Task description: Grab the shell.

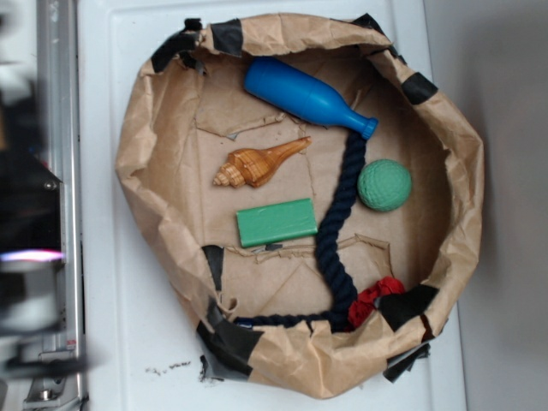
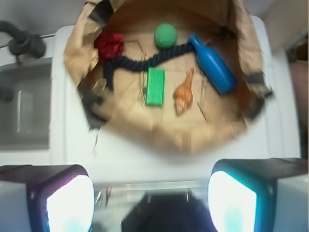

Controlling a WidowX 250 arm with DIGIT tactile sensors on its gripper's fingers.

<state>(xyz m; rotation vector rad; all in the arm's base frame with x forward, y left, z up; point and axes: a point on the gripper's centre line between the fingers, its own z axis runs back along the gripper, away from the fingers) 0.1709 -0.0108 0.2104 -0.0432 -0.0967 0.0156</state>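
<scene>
**Q:** What holds the objects, and why is it shaped so?

**A:** A brown paper basin [image 1: 145,128] with a rolled, black-taped rim sits on the white worktop [image 1: 111,342]. The raised wall probably serves to keep loose items from rolling off.

**Q:** What lies inside it?

**A:** The shell [image 1: 257,163], glossy orange-brown, rests on its side near the middle of the floor. The blue bowling pin [image 1: 304,96] lies just beyond it and the green block [image 1: 276,222] just beside it, on the opposite side; neither touches the shell. A dark blue rope [image 1: 338,231] curves past the block's end to a red knot [image 1: 377,298], and a green ball [image 1: 384,185] sits on the rope's far side.

**Q:** And the hand?

**A:** In the wrist view the hand [image 2: 152,193] hangs outside the basin, well apart from the shell, with its fingers [image 2: 67,200] spread wide and nothing between them. Judged from this, the reach is still under way; the open floor around the shell should admit a top-down grasp.
</scene>
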